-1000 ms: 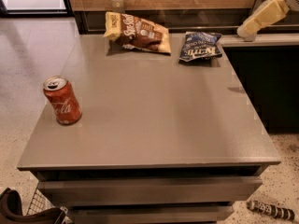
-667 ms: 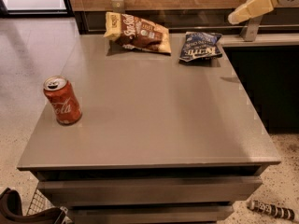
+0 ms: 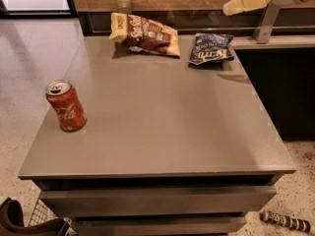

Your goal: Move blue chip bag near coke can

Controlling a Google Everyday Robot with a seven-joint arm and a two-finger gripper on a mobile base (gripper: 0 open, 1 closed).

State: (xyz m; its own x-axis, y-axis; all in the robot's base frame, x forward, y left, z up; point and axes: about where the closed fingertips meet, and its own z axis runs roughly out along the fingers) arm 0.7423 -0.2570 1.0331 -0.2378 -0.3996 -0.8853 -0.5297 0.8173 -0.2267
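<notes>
End effector [image 3: 230,7] is hovering above the tabletop's [image 3: 162,127] far right corner, grip state untellable; blue chip bag [image 3: 211,48] lying there; coke can [image 3: 65,105] standing near left edge.

Hand [image 3: 235,5] up far-R near blue chip bag [image 3: 211,48], brown bag [image 3: 145,33] beside it, open tabletop [image 3: 167,127] twd coke can [image 3: 66,107]

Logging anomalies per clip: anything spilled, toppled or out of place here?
Only a banded cylinder lying on the floor, front right of the table. The coke can is upright, the blue chip bag flat; the hand hangs upper right.
</notes>
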